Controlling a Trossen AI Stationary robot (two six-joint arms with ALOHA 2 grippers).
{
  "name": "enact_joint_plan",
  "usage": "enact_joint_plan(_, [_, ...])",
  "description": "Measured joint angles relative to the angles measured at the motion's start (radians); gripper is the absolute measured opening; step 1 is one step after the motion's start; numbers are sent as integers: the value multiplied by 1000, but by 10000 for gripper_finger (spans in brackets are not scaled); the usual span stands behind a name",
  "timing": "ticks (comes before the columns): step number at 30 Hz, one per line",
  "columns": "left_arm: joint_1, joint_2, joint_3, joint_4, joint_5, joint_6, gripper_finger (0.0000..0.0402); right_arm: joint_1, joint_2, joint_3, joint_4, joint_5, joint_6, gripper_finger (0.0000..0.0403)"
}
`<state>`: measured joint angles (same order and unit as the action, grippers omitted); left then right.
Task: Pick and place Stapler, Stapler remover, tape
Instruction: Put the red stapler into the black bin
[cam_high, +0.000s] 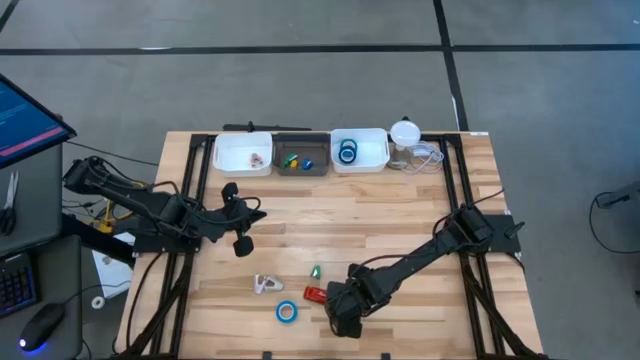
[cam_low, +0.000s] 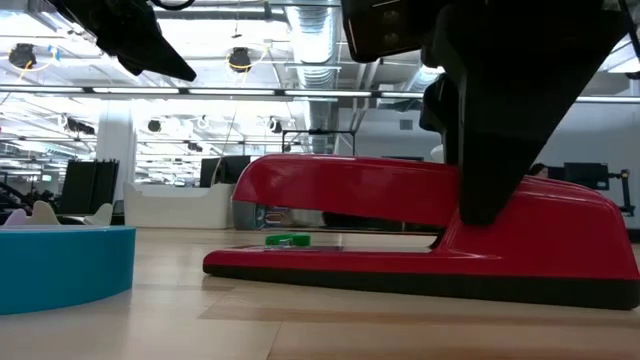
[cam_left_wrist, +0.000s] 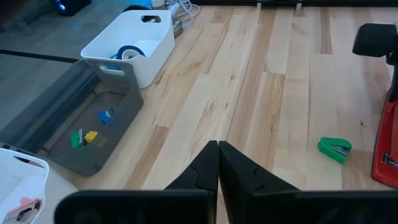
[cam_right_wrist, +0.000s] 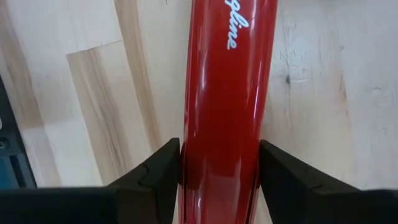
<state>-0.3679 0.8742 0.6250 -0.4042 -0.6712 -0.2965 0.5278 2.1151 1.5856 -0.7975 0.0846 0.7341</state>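
Note:
The red stapler (cam_high: 314, 295) lies flat on its black base (cam_low: 420, 278) near the table's near edge. My right gripper (cam_right_wrist: 219, 152) is down over it, shut on its red body. A blue tape roll (cam_high: 287, 311) lies flat just left of the stapler and shows large in the low view (cam_low: 60, 265). The pale stapler remover (cam_high: 266, 285) lies on the wood beyond the roll. My left gripper (cam_high: 256, 213) is shut and hovers over the table's left middle, holding nothing (cam_left_wrist: 218, 155). My right gripper pinches the stapler's red top arm (cam_right_wrist: 224, 124) between its two fingers, one finger (cam_right_wrist: 158, 177) on each long side. The fingers come from above, pointing down, and lie across the stapler, toward its thicker hinge end (cam_low: 500, 190). The stapler's base rests on the table.
A small green stapler (cam_high: 316, 271) lies just beyond the red one. Along the far edge stand a white bin (cam_high: 243, 153), a grey tray (cam_high: 301, 160) with small coloured bits and a white bin (cam_high: 359, 150) holding blue tape. A white round object (cam_high: 404, 132) with cable sits right of them.

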Motion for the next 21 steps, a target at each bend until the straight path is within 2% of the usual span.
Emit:
enact_joint_plan(10, [0,0,0,0,0,0,3,-4,-14,2,-22,44,-38,167])
enact_joint_plan(18, [0,0,0,-1,1,0,3,-38,-79,54,-133,77,-88,167])
enact_joint_plan(21, [0,0,0,-1,1,0,3,-55,-124,74,-171,119,-111,167])
